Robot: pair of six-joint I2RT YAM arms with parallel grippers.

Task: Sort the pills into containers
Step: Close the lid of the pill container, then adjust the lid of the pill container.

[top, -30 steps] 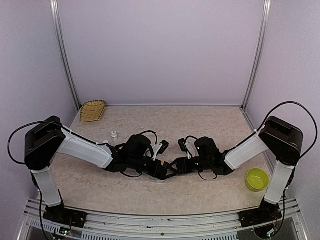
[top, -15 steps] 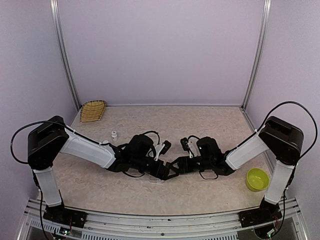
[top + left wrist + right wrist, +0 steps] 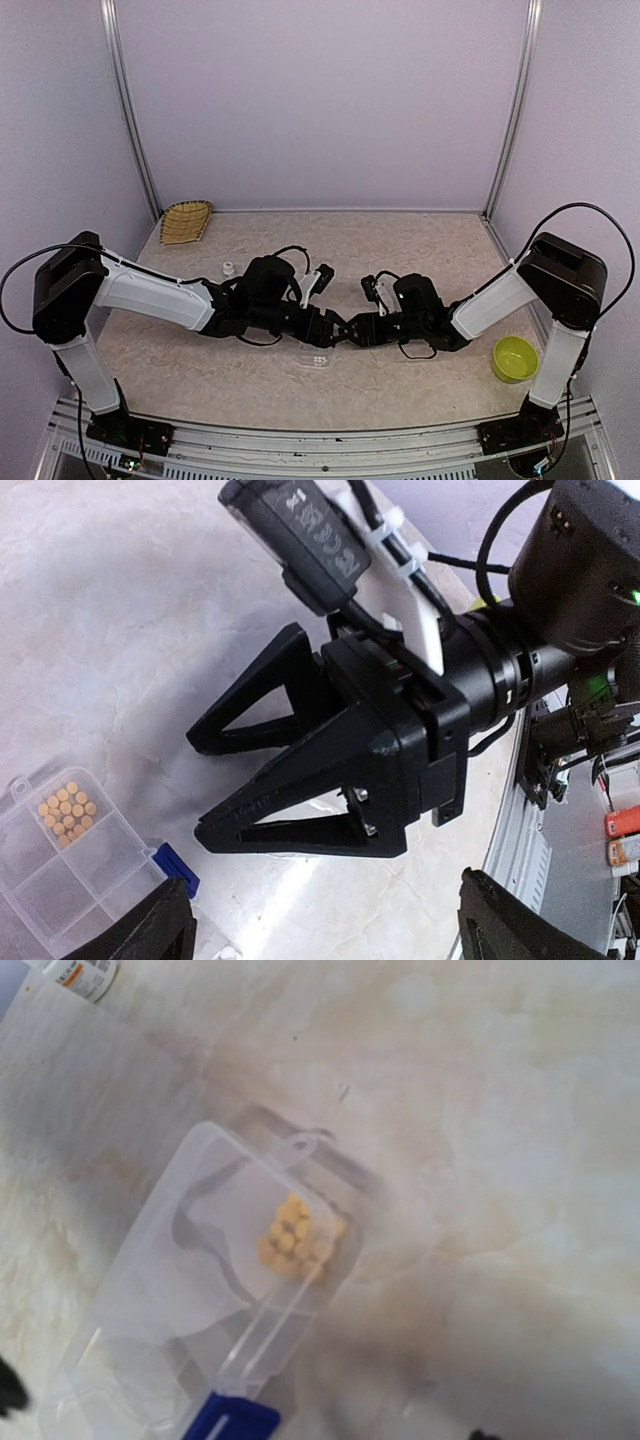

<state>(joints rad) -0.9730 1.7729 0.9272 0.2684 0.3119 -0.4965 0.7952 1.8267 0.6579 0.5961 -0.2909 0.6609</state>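
The clear organizer box [image 3: 316, 360] lies flat on the table, just near of both grippers. It also shows in the left wrist view [image 3: 55, 855] and the right wrist view [image 3: 215, 1290]. One cell holds a cluster of orange-yellow pills [image 3: 298, 1238], also seen in the left wrist view [image 3: 66, 805]. The box has a blue latch [image 3: 230, 1422]. My left gripper [image 3: 326, 327] is open and empty, its fingers wide apart above the table. My right gripper [image 3: 349, 330] faces it tip to tip, open and empty [image 3: 198, 788]. Neither touches the box. No other pills show.
A small white bottle [image 3: 228, 268] stands behind my left arm. A labelled white bottle [image 3: 85, 975] lies beyond the box. A yellow-green bowl [image 3: 514, 358] sits at the right. A woven basket [image 3: 186, 220] is at the back left corner.
My left gripper has risen slightly, and more of the box now lies uncovered. My left arm's shoulder has swung left.
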